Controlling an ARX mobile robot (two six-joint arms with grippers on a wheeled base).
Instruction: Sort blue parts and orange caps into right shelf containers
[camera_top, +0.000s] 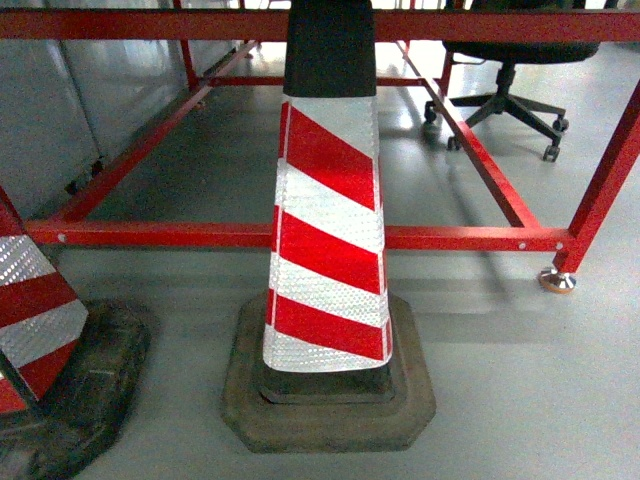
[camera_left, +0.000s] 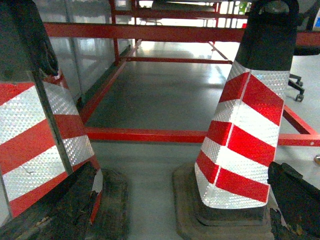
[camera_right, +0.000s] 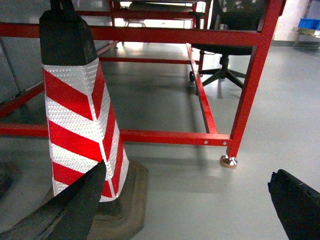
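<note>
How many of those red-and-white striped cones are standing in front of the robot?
2. One cone stands in the middle before the red frame; the second cone is at the left edge, partly cut off. Others may be out of view.

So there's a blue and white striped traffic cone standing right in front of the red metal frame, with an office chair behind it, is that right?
Not quite. The traffic cone is striped red and white, not blue and white, as the head view shows. The rest holds: it stands in front of the red metal frame, with an office chair behind.
</note>
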